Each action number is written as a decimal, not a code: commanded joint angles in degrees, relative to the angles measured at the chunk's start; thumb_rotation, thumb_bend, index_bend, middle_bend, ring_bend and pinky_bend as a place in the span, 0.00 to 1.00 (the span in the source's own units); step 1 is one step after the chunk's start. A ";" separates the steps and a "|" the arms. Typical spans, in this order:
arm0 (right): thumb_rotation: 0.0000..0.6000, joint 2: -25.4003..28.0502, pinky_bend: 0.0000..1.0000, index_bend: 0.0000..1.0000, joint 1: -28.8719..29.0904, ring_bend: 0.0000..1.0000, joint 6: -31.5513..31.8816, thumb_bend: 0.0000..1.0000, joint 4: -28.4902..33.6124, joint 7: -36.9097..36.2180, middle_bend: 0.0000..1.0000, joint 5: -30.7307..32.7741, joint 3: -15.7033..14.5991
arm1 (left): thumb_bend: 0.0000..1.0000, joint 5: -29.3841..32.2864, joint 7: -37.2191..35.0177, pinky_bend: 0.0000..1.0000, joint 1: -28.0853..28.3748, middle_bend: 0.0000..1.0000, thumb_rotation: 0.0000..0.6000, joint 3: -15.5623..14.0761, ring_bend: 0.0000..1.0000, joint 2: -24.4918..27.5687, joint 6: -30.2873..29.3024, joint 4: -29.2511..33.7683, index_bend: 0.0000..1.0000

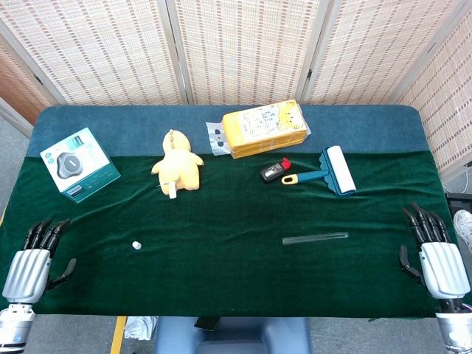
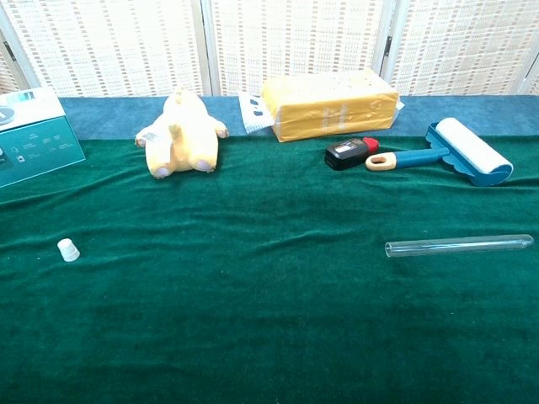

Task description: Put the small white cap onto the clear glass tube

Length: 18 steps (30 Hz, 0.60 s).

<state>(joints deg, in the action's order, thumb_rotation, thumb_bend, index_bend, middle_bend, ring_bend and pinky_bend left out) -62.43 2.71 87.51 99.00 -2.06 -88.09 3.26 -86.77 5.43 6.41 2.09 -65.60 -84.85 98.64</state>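
Observation:
The small white cap (image 1: 136, 244) (image 2: 67, 249) stands on the green cloth, left of centre. The clear glass tube (image 1: 315, 238) (image 2: 459, 245) lies on its side to the right, its open end pointing left. My left hand (image 1: 33, 262) hovers at the table's front left corner, fingers apart and holding nothing, well left of the cap. At the front right corner my right hand (image 1: 436, 258) is likewise empty with fingers spread, to the right of the tube. Neither hand shows in the chest view.
Along the back lie a teal box (image 1: 80, 164), a yellow plush toy (image 1: 177, 164), a yellow packet (image 1: 265, 128), a small black and red object (image 1: 274, 171) and a lint roller (image 1: 328, 172). Woven screens stand behind the table.

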 commanded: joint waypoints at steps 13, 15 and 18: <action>1.00 1.09 0.00 0.00 0.86 0.02 -1.79 0.68 -0.22 -1.13 0.08 -0.51 -0.37 | 0.44 0.88 0.44 0.00 -0.58 0.17 1.00 -0.26 0.06 -0.26 -0.02 0.12 0.12; 1.00 1.23 0.00 0.00 0.90 0.03 -1.82 0.68 -0.19 -0.95 0.08 -0.62 -0.39 | 0.44 0.73 0.33 0.00 -0.57 0.17 1.00 -0.21 0.06 -0.30 -0.13 -0.01 0.12; 1.00 1.42 0.00 0.00 0.92 0.03 -1.75 0.68 0.01 -0.89 0.09 -0.80 -0.42 | 0.44 0.59 0.02 0.00 -0.47 0.17 1.00 0.10 0.07 -0.56 -0.41 -0.51 0.13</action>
<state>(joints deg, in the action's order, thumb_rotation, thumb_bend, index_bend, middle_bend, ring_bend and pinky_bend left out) -61.02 3.63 85.75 99.00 -2.96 -88.88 2.83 -86.16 5.51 5.91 2.10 -66.08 -85.19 98.24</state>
